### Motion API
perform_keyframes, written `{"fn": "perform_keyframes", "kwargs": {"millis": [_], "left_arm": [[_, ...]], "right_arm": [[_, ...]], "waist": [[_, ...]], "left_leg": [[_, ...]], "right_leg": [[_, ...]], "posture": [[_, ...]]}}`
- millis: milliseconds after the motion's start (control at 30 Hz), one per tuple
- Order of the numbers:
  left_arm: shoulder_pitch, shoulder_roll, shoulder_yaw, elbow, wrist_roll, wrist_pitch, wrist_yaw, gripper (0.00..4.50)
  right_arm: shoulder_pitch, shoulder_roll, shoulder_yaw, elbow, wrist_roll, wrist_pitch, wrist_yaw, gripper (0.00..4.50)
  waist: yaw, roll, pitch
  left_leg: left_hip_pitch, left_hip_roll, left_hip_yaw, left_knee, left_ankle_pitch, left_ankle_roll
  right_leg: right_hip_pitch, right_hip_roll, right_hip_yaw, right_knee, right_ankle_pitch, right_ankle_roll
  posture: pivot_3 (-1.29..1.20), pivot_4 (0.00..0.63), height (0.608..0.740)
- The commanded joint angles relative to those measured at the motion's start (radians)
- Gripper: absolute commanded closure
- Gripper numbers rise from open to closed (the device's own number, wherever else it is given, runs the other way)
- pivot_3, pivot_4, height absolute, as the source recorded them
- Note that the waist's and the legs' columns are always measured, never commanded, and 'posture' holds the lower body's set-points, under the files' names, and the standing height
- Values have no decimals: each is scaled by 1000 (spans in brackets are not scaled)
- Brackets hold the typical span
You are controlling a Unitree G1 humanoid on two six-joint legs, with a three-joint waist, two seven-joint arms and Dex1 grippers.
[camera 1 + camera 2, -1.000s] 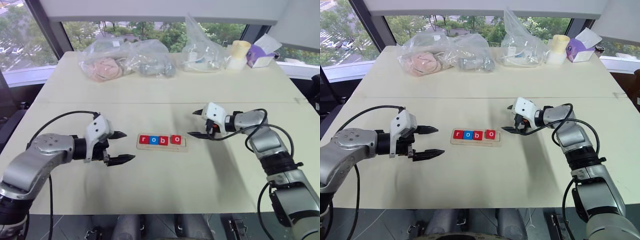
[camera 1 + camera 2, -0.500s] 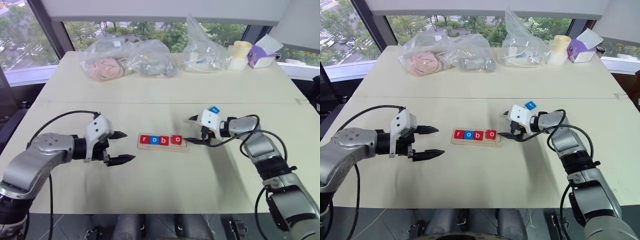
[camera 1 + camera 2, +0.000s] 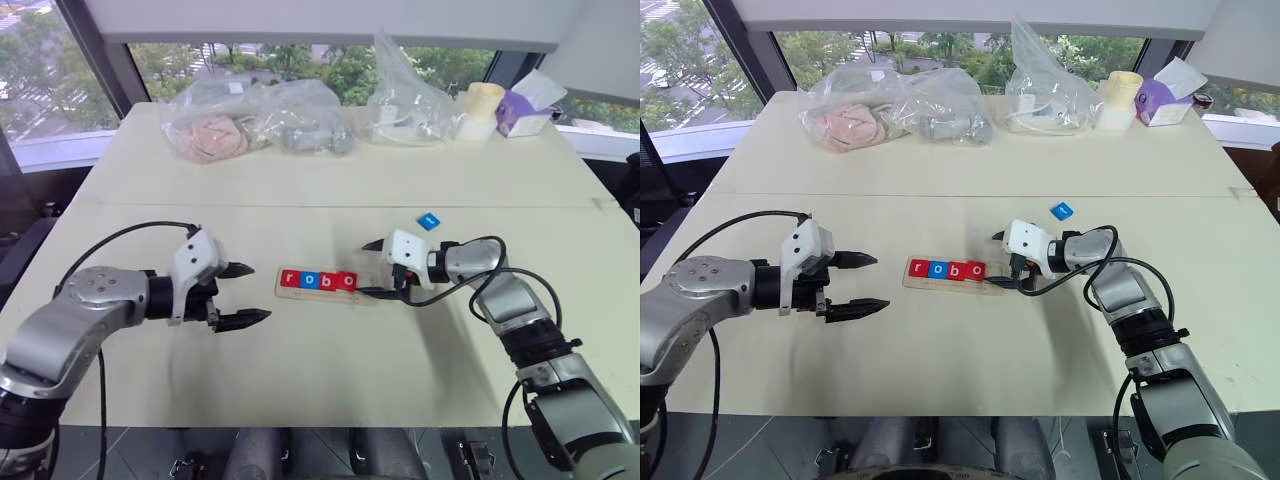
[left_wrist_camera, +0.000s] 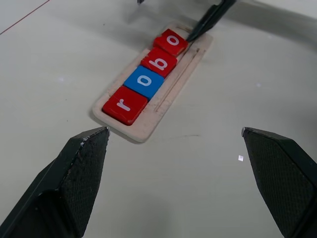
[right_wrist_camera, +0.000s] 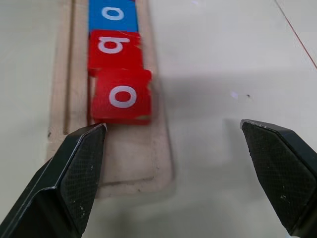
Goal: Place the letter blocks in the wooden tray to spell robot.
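The wooden tray (image 3: 325,284) lies at the table's middle, holding a row of letter blocks: red r (image 3: 289,279), blue o (image 3: 308,280), red b (image 3: 327,280) and red o (image 3: 346,280). The last red o (image 5: 121,95) sits slightly askew against the b. My right gripper (image 3: 366,270) is open at the tray's right end, and its lower fingertip (image 4: 198,29) rests against that red o. A loose blue block (image 3: 429,220) lies on the table behind the right gripper. Left of the tray my left gripper (image 3: 257,293) hangs open and empty.
Clear plastic bags (image 3: 255,125) of items, a cream cup (image 3: 478,108) and a purple box (image 3: 520,108) stand along the table's far edge by the window. A seam (image 3: 300,207) crosses the table behind the tray.
My right gripper moved left and down to the tray's right end. The last red o slid left against the b. The loose blue block came into view behind the gripper. The left arm stayed still.
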Motion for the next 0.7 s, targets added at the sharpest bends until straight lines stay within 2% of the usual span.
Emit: {"fn": "perform_keyframes", "kwargs": {"millis": [33,200,367,700], "left_arm": [[-1,0,27,-7,-3,-8,5,0],[-8,-4,22,1,0,-13,3,0],[-5,-7,21,-4,0,-13,5,0],[23,1,41,-22,-7,-7,16,0]], "right_arm": [[-30,-20,-34,-10,8,-9,-13,33],[-131,-5,-37,135,-24,-60,-69,33],[-171,45,-17,230,-28,-106,-77,33],[-143,67,-2,199,-7,-114,-4,33]], "waist": [[0,0,0],[-4,0,0],[-3,0,0],[-2,0,0]], "left_leg": [[0,0,0,0,0,0],[0,0,0,0,0,0],[0,1,0,0,0,-1],[0,1,0,0,0,-1]], "right_leg": [[0,0,0,0,0,0],[0,0,0,0,0,0],[0,1,0,0,0,0],[0,1,0,0,0,0]], "posture": [[0,150,739],[0,150,739],[0,150,739],[0,150,739]]}}
